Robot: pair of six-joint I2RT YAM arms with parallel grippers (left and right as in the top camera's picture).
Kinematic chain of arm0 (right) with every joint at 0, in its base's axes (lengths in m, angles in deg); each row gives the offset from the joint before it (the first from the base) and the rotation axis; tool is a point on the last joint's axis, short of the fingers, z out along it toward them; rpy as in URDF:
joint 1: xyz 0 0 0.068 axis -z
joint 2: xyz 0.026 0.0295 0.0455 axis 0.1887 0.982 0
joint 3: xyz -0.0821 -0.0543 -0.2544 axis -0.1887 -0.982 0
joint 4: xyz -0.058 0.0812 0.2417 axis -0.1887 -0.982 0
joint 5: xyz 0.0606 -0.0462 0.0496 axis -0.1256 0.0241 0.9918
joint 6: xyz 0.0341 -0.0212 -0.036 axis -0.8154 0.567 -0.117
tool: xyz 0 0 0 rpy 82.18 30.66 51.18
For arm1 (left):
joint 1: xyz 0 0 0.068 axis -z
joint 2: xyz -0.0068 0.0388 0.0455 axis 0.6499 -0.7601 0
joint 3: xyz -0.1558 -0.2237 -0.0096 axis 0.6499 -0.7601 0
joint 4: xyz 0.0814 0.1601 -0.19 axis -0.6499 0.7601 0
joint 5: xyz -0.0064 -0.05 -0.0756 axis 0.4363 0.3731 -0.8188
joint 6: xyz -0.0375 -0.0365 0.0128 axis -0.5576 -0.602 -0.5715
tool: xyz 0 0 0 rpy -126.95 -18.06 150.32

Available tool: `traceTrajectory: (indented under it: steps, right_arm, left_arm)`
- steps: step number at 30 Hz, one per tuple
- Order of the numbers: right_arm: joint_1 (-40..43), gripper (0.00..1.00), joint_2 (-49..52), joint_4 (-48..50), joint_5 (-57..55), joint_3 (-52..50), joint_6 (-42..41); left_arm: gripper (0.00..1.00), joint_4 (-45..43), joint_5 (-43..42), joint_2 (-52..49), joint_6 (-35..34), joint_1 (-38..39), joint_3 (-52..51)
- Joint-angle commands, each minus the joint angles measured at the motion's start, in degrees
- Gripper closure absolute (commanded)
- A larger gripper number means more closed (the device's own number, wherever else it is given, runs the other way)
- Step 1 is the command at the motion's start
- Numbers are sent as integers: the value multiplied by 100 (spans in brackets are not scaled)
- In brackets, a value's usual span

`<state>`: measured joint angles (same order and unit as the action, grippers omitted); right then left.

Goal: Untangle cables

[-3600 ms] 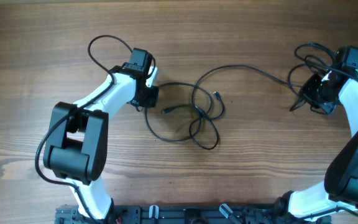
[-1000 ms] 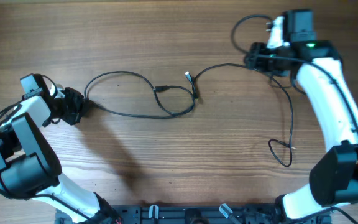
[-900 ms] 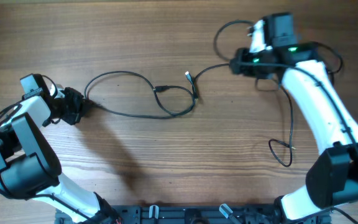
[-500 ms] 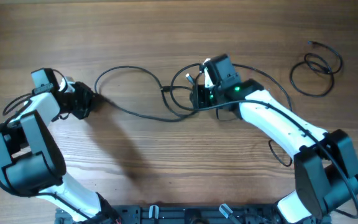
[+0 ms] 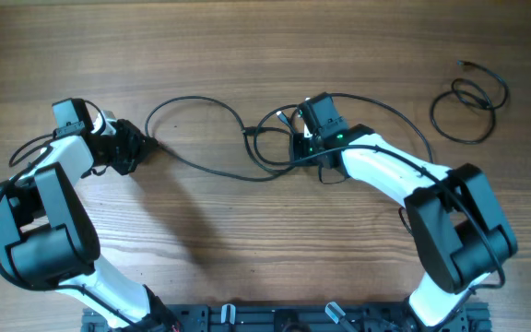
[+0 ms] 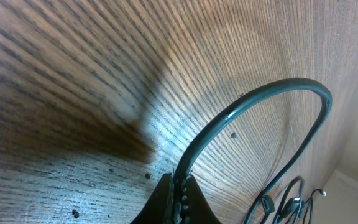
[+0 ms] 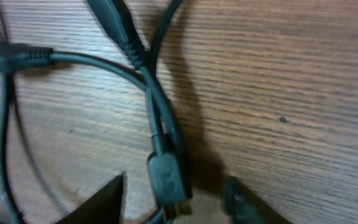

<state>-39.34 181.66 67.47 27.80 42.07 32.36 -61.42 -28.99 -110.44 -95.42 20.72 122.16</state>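
From where I stand, the cables [image 5: 247, 134] lie strung across the middle of the wooden table [image 5: 265, 37], with their long run going left to right. One strand leaves the left gripper [image 5: 129, 152], arches up away from the arms and dips back down into a small knot of loops at the centre. A separate coil [image 5: 473, 92] sits well apart in the far right corner.

The left gripper is clenched partway along its cable. The right gripper [image 5: 295, 146] is down over the knot, fingers apart and straddling a plug [image 7: 165, 180] without pressing on it.

The table is bare brown wood with a strong grain, and there is a dark shadow under each arm.

From overhead the knot is only a scribble. The right wrist camera shows two strands crossing there, with that plug pointing towards the camera and another plug end [image 7: 11, 57] lying sideways. The left wrist camera shows the pinched cable [image 6: 253, 102] rising in a hoop above the grain.
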Motion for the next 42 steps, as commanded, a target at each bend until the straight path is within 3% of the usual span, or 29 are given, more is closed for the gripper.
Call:
traceTrajectory:
  steps: [1,3,4,8,11,13,15,22,26,28,30,31,34,36,37,41,42]
  right_arm:
    - [15,73,85,199,26,37,-44]
    - [26,93,-2,240,142,236,-166]
    - [42,96,-44,249,225,367,-258]
    - [87,96,-48,584,214,461,-444]
    - [378,95,-48,966,199,461,-1014]
    - [839,96,-48,1047,321,461,-1891]
    - [1294,96,-48,1220,1062,461,-2133]
    - [3453,96,-48,1338,3342,459,-2120]
    - [4207,96,-48,354,3171,455,-1305]
    - [4312,95,-48,-367,2310,455,-590]
    - [4312,86,-48,-640,1593,455,-297]
    - [4343,70,-52,-852,1327,496,-273]
    - [4489,52,-52,-1587,1069,1069,-166]
    - [4538,20,-52,-2684,435,1976,280]
    - [4531,14,-52,-3182,341,2350,549]
    - [4374,14,-63,-5027,973,3073,1051]
    - [4293,20,-63,-5442,1344,3014,1209]
  left_arm:
    - [96,-22,-107,-28,-31,15,-48]
    - [96,-22,-107,-28,-31,15,-48]
    - [96,-22,-107,-28,-31,15,-48]
    - [96,-20,-107,-28,-31,15,-48]
    - [96,-20,-59,-28,-31,15,-48]
    - [96,-20,-42,-28,-31,15,-48]
    - [96,-20,-42,-28,-31,15,-48]
    - [96,48,391,-28,-37,4,-48]
    - [96,28,382,-28,-39,7,-48]
    - [96,2,293,-28,-57,11,-48]
    - [96,-52,120,-28,-57,11,-48]
    - [96,-59,101,-28,-55,11,-48]
    - [96,-59,83,-28,-55,11,-48]
    - [96,-57,81,-28,-55,11,-48]
    - [96,-57,81,-28,-57,11,-48]
    - [92,-59,17,-28,-55,11,-48]
    - [92,-59,15,-28,-57,11,-48]
